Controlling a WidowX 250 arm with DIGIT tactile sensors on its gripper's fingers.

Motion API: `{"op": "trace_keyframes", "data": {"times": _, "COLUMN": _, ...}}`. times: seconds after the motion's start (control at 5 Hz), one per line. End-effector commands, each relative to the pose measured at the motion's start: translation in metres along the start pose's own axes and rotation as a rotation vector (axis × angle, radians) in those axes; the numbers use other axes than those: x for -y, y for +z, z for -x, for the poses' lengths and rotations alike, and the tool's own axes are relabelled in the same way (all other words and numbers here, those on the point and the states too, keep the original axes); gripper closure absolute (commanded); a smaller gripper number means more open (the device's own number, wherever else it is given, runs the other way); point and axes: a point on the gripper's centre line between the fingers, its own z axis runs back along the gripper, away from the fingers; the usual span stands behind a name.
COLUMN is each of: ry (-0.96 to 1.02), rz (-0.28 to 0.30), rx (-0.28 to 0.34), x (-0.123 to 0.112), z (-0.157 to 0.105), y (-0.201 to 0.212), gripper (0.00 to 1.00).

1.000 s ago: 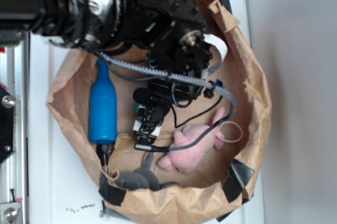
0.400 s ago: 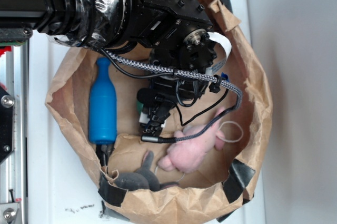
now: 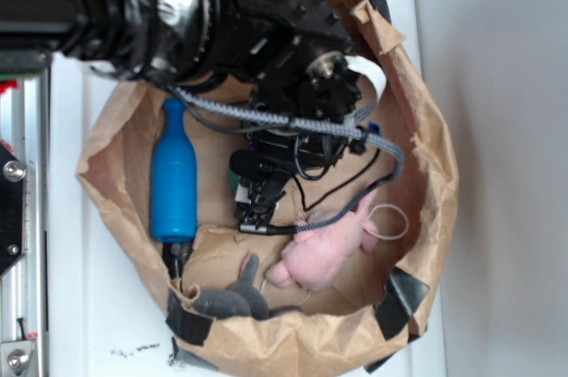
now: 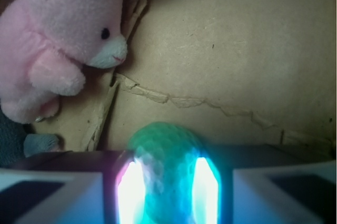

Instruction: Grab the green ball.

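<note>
The green ball (image 4: 166, 145) is mint green and finely textured. It sits squeezed between my gripper's (image 4: 167, 184) two glowing pads (image 4: 130, 192) in the wrist view. The gripper is shut on it, just above the brown paper floor. In the exterior view my gripper (image 3: 255, 207) points down into the paper bag, right of the blue bottle (image 3: 173, 175). Only a green sliver of the ball (image 3: 234, 184) shows beside the fingers; the rest is hidden by the arm.
A pink plush animal (image 3: 324, 248) lies right of the gripper and also shows in the wrist view (image 4: 58, 45). A grey plush (image 3: 232, 299) lies at the bag's near edge. The brown paper bag wall (image 3: 430, 173) rings everything. A braided cable (image 3: 293, 121) hangs across.
The arm's wrist and cable have shifted slightly. The gripper stays low in the bag at the same spot beside the bottle.
</note>
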Motion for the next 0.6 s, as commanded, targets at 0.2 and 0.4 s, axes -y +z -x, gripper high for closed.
{"op": "trace_keyframes", "data": {"times": 0.2, "ry": 0.129, "rz": -0.138, "rx": 0.101, "x": -0.010, "z": 0.006, "y": 0.125, "gripper": 1.00}}
{"op": "trace_keyframes", "data": {"times": 0.4, "ry": 0.141, "rz": -0.180, "rx": 0.080, "x": -0.007, "z": 0.000, "y": 0.148, "gripper": 1.00}}
